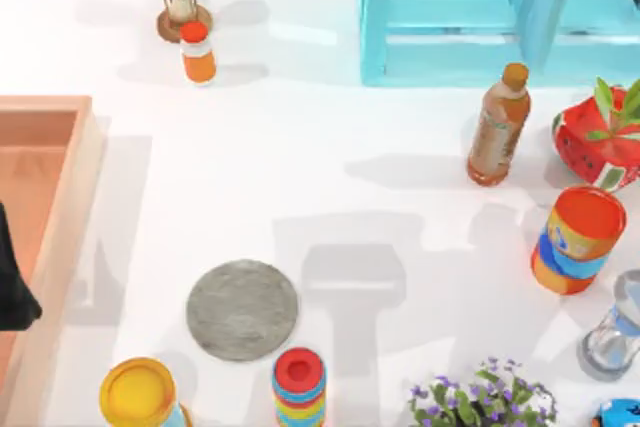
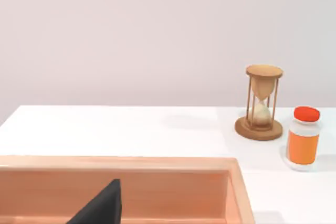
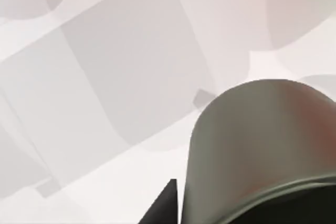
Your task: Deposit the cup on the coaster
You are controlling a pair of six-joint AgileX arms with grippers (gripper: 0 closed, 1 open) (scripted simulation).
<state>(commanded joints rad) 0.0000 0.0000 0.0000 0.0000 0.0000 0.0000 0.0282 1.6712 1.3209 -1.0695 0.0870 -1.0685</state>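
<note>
The cup (image 1: 612, 335) is in the right gripper, out of the top view, well apart from the coaster (image 1: 242, 309) lying flat at front centre. In the right wrist view the cup (image 3: 262, 150) looms close; finger state cannot be told.

Black, seemingly angular left arm (image 1: 12, 287)

opaque grey-green cup (image 1: 612, 339), mottled stony coaster (image 1: 242, 309)
</note>
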